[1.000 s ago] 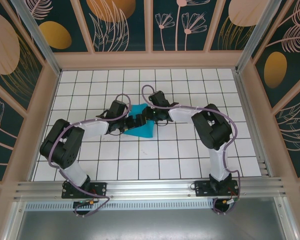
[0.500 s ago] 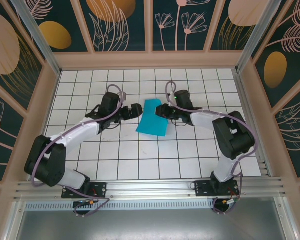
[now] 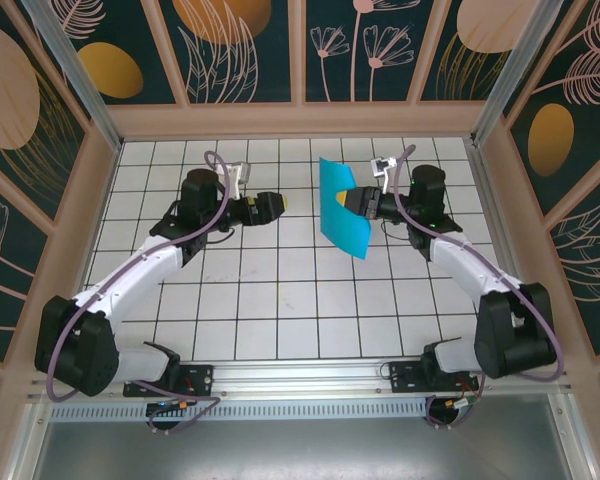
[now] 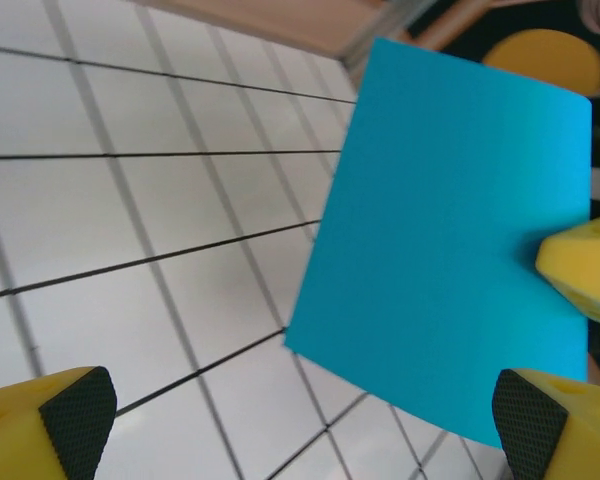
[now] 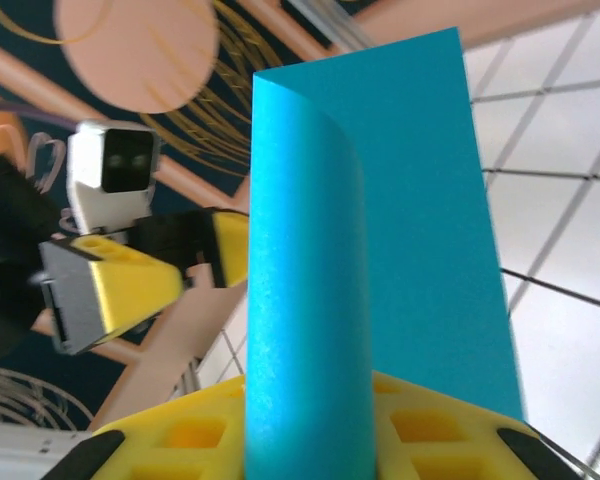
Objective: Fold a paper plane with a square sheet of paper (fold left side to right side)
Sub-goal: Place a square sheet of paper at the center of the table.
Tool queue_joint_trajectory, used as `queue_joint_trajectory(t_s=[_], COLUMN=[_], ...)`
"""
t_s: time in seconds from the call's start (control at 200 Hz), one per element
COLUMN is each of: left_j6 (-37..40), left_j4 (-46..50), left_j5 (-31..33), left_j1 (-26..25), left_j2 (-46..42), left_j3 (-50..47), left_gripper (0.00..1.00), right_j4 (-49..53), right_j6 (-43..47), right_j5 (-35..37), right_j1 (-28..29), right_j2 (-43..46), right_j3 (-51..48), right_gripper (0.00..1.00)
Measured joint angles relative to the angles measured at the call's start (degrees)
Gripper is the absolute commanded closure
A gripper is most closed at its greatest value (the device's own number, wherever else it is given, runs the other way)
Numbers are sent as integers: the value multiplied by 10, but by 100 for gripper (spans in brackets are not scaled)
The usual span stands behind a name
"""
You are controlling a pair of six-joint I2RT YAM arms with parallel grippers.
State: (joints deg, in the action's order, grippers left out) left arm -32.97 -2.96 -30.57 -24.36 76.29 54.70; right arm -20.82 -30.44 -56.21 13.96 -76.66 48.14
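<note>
- The paper (image 3: 340, 205) is up in the air above the table (image 3: 280, 310), bent over in a soft curl
- The right gripper (image 3: 360, 203) is pinched on one edge of it
- The left gripper (image 3: 272, 204) is wide apart, near the paper, not touching
- It looks light, thin and floppy, so hold a free edge softly

I see a white table (image 3: 280, 310) with thin black lines that make squares. A light wood frame (image 3: 300, 120) runs round it. Behind the frame are dark walls (image 3: 380, 50) painted with pink flowers and leaves, and an orange oval (image 3: 110, 70). A grey metal rail (image 3: 300, 378) lies along the near edge. My right wrist camera shows a big pink circle (image 5: 135, 40) on the wall.
</note>
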Motion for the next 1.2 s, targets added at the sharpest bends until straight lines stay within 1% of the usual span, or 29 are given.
queue_joint_trajectory(t_s=[0.11,0.245,0.395,0.505,0.56,0.676,0.816,0.856,0.906,0.991,1.086,1.181,1.201], left_j6=[7,11,17,21,20,15,13,13,7,6,4,-2,-3], left_j4=[-34,-76,-90,-98,-107,-125,-140,-143,-146,-148,-148,-149,-150], left_j5=[-65,-126,-165,-189,-203,-225,-236,-237,-238,-238,-233,-228,-228], left_j1=[0,0,-6,-19,-25,-31,-31,-31,-31,-31,-31,-31,-31], left_j2=[6,11,25,35,37,37,36,34,33,28,21,17,16], left_j3=[31,49,63,68,68,68,66,63,57,44,27,15,11], left_gripper=[1,1,2,7,13,32,66,73,77,81,90,100,100], right_j4=[-1,-4,-9,-8,-1,22,59,65,73,83,87,105,109], right_j6=[-14,-32,-45,-42,-36,-14,7,12,17,22,28,36,38], right_j5=[-33,-55,-70,-74,-73,-67,-52,-49,-45,-37,-28,-19,-17], right_j1=[0,7,35,63,72,75,72,70,67,59,47,40,40], right_j2=[27,54,78,83,83,83,83,83,83,83,86,87,87], right_j3=[22,50,81,108,119,130,130,130,129,127,115,107,106], right_gripper=[75,76,77,77,77,76,76,76,76,76,75,71,70])
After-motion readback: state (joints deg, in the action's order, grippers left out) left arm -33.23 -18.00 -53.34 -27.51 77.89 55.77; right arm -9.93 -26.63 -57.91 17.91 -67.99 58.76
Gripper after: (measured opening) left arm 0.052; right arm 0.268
